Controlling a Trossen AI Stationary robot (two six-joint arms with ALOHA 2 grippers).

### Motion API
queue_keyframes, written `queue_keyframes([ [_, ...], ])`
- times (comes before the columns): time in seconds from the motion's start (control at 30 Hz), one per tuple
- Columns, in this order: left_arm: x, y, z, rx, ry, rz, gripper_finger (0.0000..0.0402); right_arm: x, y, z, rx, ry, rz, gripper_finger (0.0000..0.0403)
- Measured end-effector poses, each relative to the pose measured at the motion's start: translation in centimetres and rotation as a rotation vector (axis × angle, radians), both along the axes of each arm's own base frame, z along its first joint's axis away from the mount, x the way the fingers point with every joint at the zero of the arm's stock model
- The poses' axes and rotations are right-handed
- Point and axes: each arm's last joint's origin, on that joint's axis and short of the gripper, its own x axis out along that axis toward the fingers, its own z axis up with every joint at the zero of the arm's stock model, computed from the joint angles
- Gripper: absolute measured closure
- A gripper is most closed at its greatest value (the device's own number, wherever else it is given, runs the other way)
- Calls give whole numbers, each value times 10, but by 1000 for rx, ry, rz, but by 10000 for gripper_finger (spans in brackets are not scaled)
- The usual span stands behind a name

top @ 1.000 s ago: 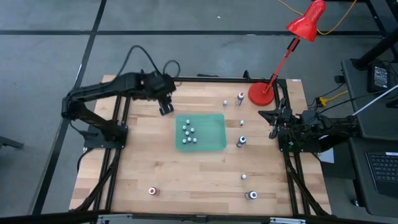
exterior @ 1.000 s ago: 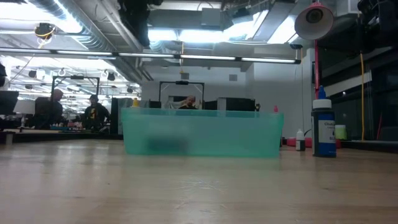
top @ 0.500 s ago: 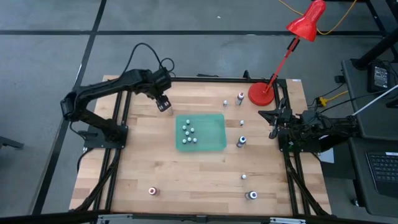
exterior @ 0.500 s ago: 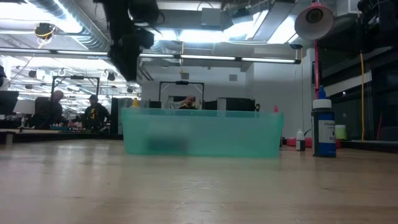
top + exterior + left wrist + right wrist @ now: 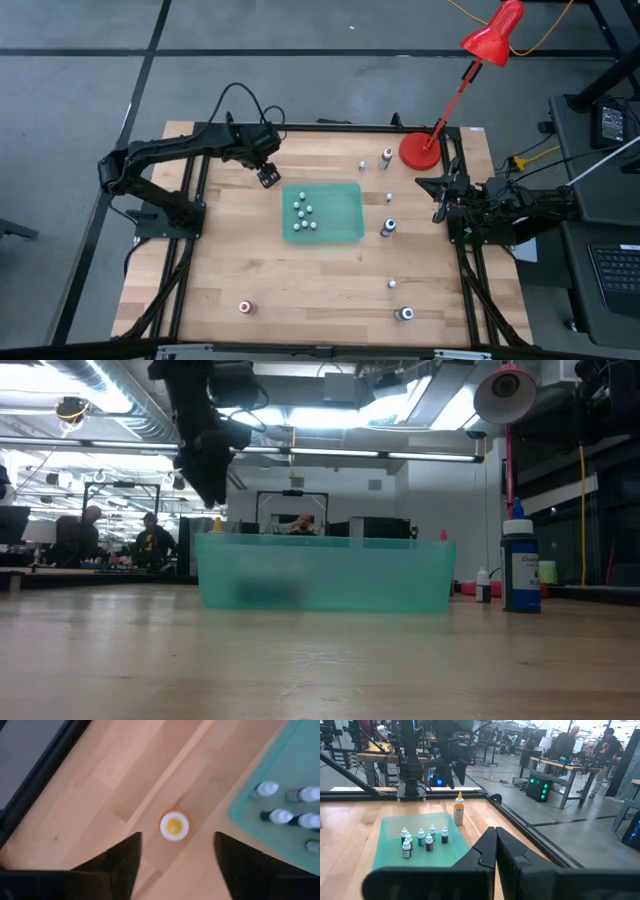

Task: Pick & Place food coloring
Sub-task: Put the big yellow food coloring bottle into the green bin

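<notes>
Left gripper (image 5: pixel 175 852) released, hanging above an orange bottle (image 5: pixel 174 826).
The bottle stands on the table (image 5: pixel 125 775) beside the green tray (image 5: pixel 280 785); its label is unreadable.

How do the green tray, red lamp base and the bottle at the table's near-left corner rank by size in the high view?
1. Green tray
2. Red lamp base
3. Near-left bottle

Wooden table (image 5: pixel 260 270) fills frame centre. Green tray (image 5: pixel 340 212) at centre. Red desk lamp (image 5: pixel 470 70), upper right; base on table's corner.
</notes>
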Motion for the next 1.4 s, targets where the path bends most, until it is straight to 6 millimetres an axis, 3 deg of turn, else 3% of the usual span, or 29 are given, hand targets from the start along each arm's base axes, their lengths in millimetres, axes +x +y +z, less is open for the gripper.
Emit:
queue_keyframes([
  [0.27, 5, 12, -10, 33, 38, -12, 162, 0, 0, 0, 0, 0, 1, 391],
  [0.63, 23, 25, -49, -41, 168, -96, 162, 0, 0, 0, 0, 1, 1, 391],
  [0.93, 33, 35, -72, -119, 167, -110, 166, 0, 0, 0, 5, 0, 1, 391],
  [1.23, 30, 34, -70, -113, 193, -103, 258, 0, 0, 0, 6, 1, 1, 391],
  [1.4, 29, 27, -43, -53, 152, -105, 258, 0, 0, 0, 7, 1, 0, 391],
])
